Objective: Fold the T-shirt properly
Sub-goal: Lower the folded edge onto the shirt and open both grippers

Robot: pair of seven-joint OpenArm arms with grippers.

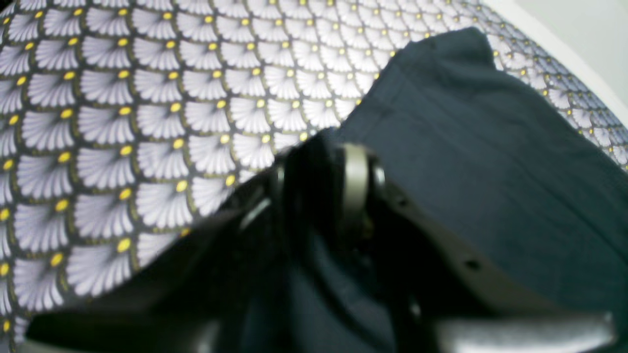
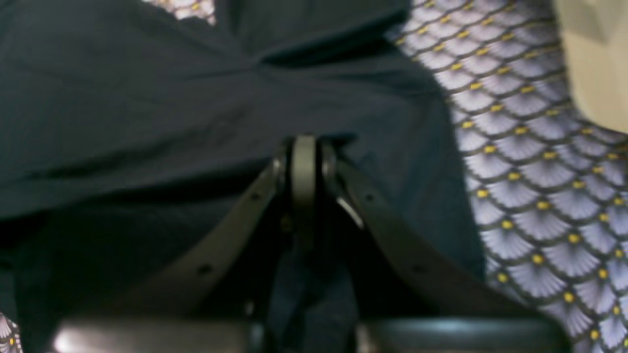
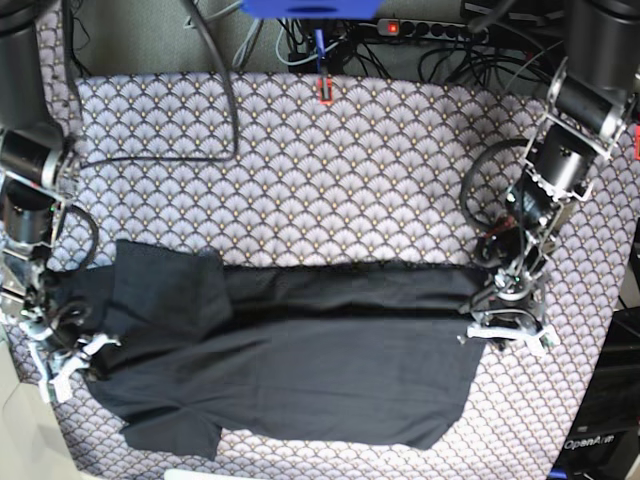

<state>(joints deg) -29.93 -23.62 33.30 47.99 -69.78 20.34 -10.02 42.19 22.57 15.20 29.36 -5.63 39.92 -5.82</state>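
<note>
Soft, light and limp black T-shirt (image 3: 290, 370), spread along the near half of the patterned surface (image 3: 330, 170), best pinched at edges: right pincer (image 2: 304, 147) clamped on cloth, left pincer (image 1: 338, 166) at the hem, grip impossible to tell.

Count: one black T-shirt (image 3: 300, 370), lower centre of the base view. One fan-patterned tablecloth (image 3: 350, 170) under it. Two robot arms, one at each side edge. One red-lit power strip (image 3: 425, 28), top right. One blue object (image 3: 310, 8), top centre.
</note>
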